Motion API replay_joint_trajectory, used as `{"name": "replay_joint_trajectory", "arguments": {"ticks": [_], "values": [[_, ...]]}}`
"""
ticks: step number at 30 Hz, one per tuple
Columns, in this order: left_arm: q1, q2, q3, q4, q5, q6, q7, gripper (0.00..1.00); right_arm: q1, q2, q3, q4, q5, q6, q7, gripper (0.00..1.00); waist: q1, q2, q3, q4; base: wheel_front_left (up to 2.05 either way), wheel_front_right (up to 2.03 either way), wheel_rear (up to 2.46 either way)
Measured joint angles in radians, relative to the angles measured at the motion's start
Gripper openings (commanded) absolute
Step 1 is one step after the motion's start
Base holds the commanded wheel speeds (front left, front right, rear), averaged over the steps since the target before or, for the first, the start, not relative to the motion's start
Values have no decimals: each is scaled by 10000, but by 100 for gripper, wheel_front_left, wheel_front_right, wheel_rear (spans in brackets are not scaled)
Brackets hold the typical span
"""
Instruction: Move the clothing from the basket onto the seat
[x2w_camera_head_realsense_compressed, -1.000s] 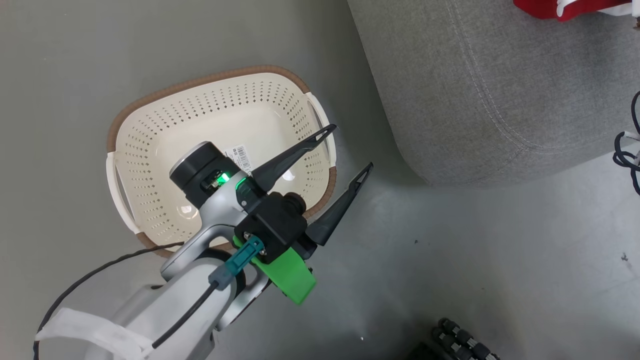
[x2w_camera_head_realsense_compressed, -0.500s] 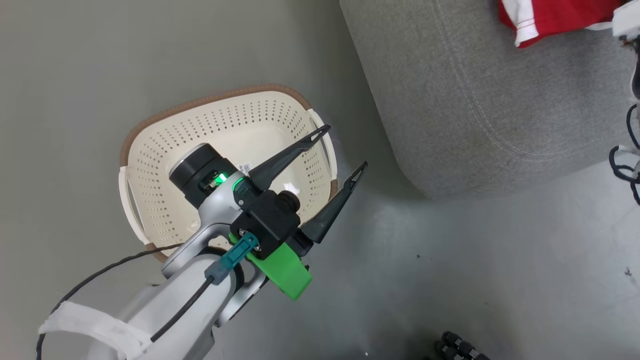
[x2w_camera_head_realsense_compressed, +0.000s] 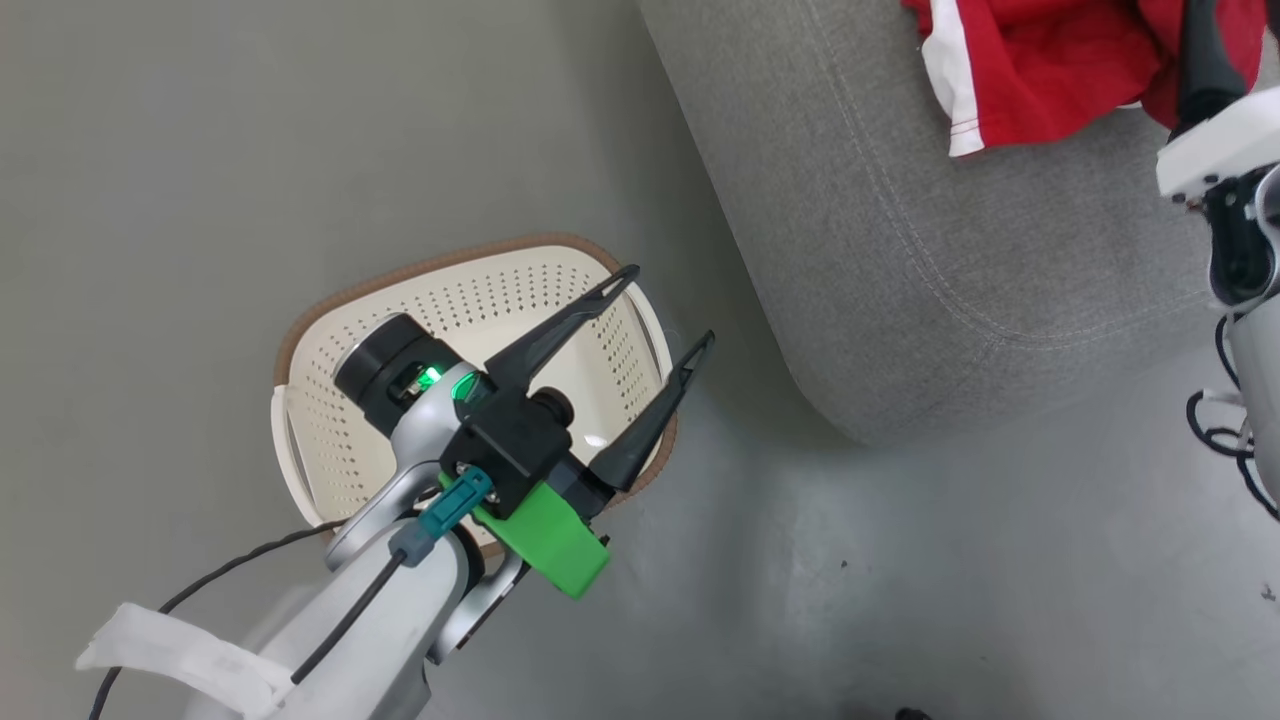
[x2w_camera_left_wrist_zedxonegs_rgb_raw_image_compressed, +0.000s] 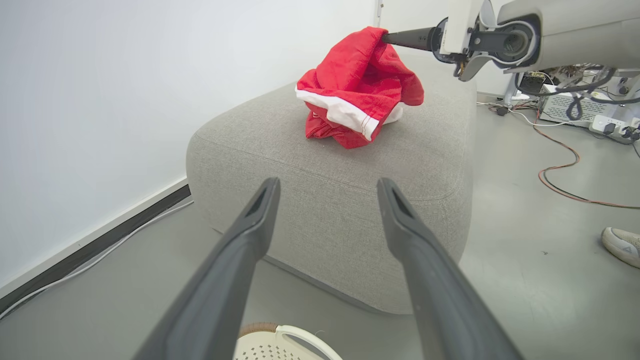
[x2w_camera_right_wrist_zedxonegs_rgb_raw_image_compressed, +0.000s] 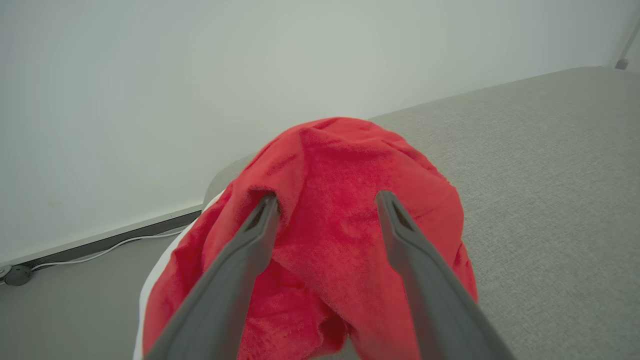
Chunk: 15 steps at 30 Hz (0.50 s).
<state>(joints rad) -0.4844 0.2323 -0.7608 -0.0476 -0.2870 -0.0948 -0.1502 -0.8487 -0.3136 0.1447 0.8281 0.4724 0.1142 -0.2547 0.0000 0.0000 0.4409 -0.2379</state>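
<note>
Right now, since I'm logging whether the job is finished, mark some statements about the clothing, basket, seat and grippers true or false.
1. The clothing lies on the seat. True.
2. The basket stands on the seat. False: it stands on the floor beside the seat.
3. The left gripper is shut on the basket's rim. False: its jaws are open and hold nothing.
4. The right gripper is open, up against the clothing. True.
5. Red cloth shows inside the basket. False: the part in view holds none.
</note>
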Motion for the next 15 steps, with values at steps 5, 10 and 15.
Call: {"name": "replay_joint_trajectory", "arguments": {"ticks": [5,10,15], "values": [[186,-48,182,192,-84,173,-192,100,546,31,82,-40,-61,2,0,100,0,0,-450,56,0,0,0],[493,-125,437,466,-224,408,-360,100,937,81,140,-481,-182,31,0,100,0,0,-924,168,0,0,0],[848,-224,732,731,-479,709,-431,100,1431,192,169,-1070,-336,88,0,100,0,0,-1404,351,0,0,0]]}}
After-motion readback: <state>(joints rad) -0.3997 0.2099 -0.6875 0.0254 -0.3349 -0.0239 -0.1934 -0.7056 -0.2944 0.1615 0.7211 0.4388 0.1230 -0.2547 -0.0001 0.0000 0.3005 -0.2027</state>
